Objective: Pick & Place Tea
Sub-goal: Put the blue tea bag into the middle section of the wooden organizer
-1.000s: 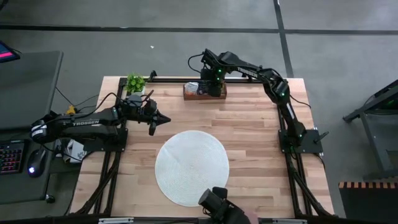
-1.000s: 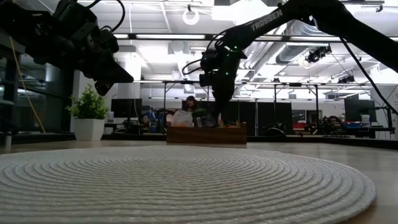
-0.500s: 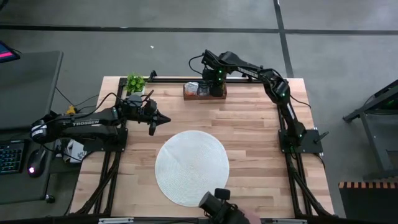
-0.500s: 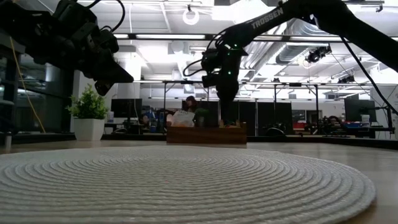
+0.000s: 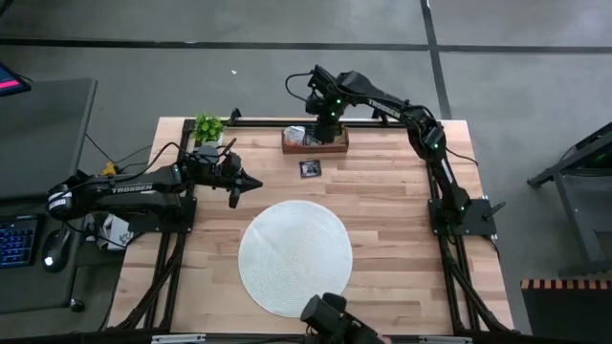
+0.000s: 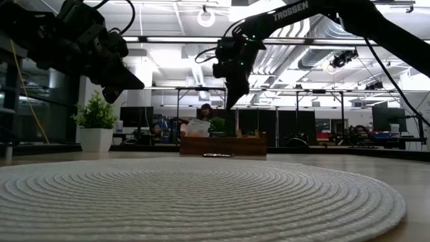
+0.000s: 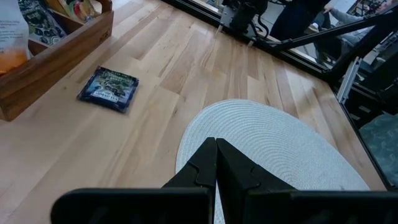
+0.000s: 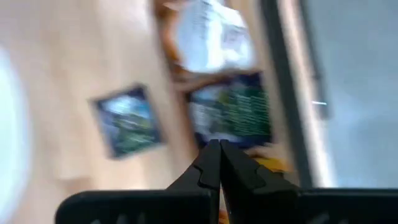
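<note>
Four views — one table.
The table (image 5: 382,205) is seen from straight above; the low view skims the mat (image 6: 201,195) toward the tray (image 6: 223,145). Tray and dark sachet (image 7: 109,88) are shared by both wrist views — closely.

Right tool (image 5: 322,131) hangs raised with fingers pressed together; left tool (image 5: 251,182) likewise closed, waiting.

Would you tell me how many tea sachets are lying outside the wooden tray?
1: a dark sachet lies flat on the table, just before the tray. Others remain inside it.
</note>
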`<act>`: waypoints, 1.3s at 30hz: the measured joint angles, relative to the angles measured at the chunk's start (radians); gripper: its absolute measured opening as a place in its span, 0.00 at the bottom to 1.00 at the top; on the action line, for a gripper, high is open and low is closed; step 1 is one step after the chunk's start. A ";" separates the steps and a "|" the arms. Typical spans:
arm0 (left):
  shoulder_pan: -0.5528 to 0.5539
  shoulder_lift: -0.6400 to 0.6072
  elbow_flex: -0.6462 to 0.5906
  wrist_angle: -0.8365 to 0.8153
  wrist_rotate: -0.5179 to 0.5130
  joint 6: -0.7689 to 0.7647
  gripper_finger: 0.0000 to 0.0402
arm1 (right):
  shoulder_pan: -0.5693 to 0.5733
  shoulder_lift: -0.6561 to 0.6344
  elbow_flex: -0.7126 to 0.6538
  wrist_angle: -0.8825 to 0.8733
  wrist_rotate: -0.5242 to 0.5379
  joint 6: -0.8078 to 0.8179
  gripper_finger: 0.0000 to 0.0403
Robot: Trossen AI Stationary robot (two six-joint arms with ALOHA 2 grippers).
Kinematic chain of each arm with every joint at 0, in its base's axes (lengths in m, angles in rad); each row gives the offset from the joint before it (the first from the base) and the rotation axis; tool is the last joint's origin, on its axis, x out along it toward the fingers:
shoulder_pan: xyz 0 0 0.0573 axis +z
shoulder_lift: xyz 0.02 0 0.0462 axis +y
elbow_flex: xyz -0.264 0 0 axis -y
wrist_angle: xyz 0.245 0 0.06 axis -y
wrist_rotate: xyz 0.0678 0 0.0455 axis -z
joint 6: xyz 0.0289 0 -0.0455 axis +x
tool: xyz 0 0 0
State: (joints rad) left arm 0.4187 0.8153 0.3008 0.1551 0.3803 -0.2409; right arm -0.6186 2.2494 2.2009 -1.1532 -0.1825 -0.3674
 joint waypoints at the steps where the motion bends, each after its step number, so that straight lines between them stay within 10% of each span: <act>1: 0.000 0.000 0.000 0.000 0.000 0.000 0.00 | 0.002 0.000 -0.001 -0.002 -0.043 0.028 0.00; 15: 0.000 0.000 0.000 0.000 0.000 0.000 0.00 | 0.100 0.000 -0.096 -0.008 -0.113 0.459 0.00; 39: 0.000 0.000 0.000 0.061 -0.078 -0.034 0.00 | 0.175 0.000 -0.182 0.036 -0.089 0.507 0.00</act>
State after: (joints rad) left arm 0.4191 0.8150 0.3012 0.2161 0.3023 -0.2748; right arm -0.4435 2.2494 2.0190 -1.1168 -0.2715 0.1394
